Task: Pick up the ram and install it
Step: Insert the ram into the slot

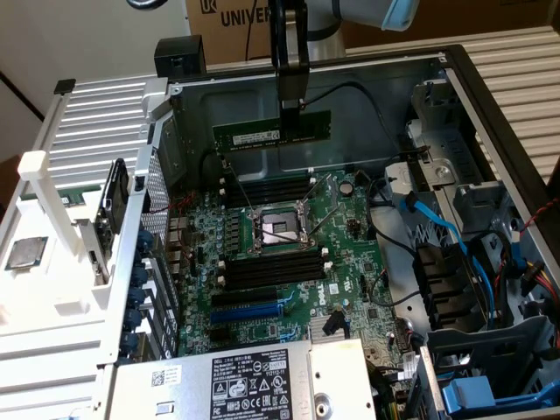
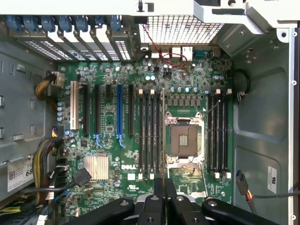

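Note:
The ram (image 1: 254, 136) is a long green stick with a pale label strip. It hangs level above the far part of the open computer case, and my gripper (image 1: 291, 112) is shut on its top edge from above. In the wrist view the ram (image 2: 163, 131) shows edge-on as a thin line running out from between my gripper (image 2: 164, 188) fingers. Below it lies the green motherboard (image 1: 350, 227). Black memory slots (image 1: 271, 188) with white end clips sit on either side of the open CPU socket (image 1: 276, 229). The stick is held clear of the board and touches no slot.
A blue expansion slot (image 1: 249, 311) lies near the front bank of memory slots (image 1: 271, 267). A power supply (image 1: 236, 381) with a label fills the near corner. Blue cables (image 1: 437, 227) and a drive cage stand at the exterior view's right. A loose chip (image 1: 26, 252) rests on the white stand outside.

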Available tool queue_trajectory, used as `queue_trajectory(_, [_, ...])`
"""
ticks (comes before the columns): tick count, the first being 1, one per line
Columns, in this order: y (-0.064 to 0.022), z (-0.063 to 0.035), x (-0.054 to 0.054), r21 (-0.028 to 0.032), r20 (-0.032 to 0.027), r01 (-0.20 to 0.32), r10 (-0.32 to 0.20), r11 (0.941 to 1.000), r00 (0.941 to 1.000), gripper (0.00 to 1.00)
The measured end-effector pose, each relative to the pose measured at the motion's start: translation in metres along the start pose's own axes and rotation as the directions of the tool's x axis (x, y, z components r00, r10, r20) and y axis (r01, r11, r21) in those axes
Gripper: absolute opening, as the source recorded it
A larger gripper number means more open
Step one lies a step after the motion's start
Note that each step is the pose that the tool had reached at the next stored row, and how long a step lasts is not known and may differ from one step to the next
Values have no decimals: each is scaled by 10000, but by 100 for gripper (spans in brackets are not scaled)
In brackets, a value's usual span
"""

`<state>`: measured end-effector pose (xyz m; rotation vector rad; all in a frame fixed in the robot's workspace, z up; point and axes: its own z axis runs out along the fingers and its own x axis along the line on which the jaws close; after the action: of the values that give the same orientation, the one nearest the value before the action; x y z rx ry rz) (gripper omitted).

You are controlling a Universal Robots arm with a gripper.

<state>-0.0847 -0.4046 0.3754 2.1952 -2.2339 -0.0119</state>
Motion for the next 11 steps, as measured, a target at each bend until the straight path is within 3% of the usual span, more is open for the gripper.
queue_trajectory(8, [10, 10, 0, 12, -1, -1, 1, 10000, 10000, 12])
queue_trajectory(11, [30, 33, 0, 28, -61, -1, 1, 10000, 10000, 12])
